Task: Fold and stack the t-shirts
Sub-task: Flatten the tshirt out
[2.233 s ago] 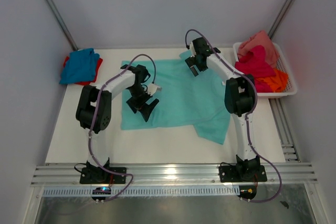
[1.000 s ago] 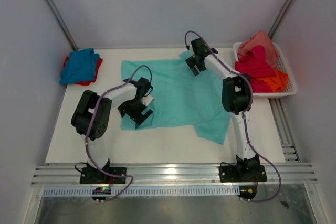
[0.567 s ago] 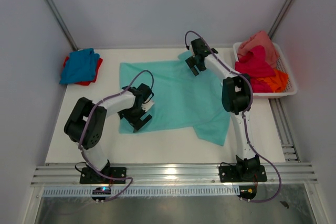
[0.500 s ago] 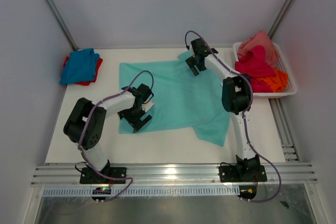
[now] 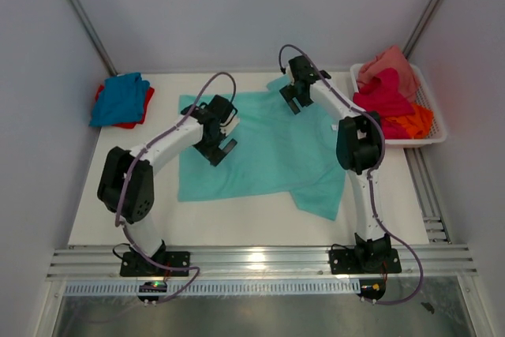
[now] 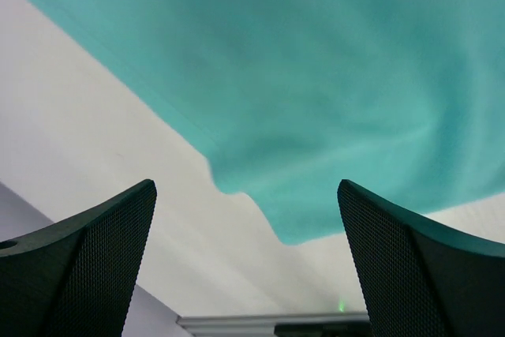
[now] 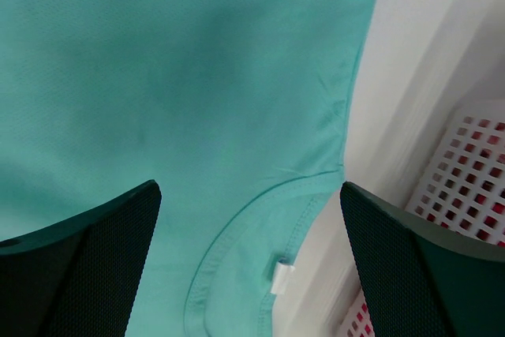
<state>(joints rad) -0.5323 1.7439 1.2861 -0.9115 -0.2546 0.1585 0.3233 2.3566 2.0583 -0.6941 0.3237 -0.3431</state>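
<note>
White table (image 5: 181, 194) under plain grey walls carries a teal shirt (image 5: 276, 155) spread flat in the middle, wider from left to right than from near to far, with one flap poking out at its near right corner. The right gripper (image 5: 290, 100) hangs over the far edge, and its wrist view shows the collar (image 7: 237, 258) with its small tag lying directly between the wide-apart fingers, the basket (image 5: 436, 136) just to the right. The left gripper (image 5: 219, 146), fingers also spread and holding nothing, sits over the shirt's left part, with the left edge just outboard of it and slanting between its fingers in the wrist view. So the collar end belongs to the right arm and the left edge to the left arm; each probably needs only to drop and pinch. A blue shirt (image 5: 118, 99) lies folded in the far left corner.
</note>
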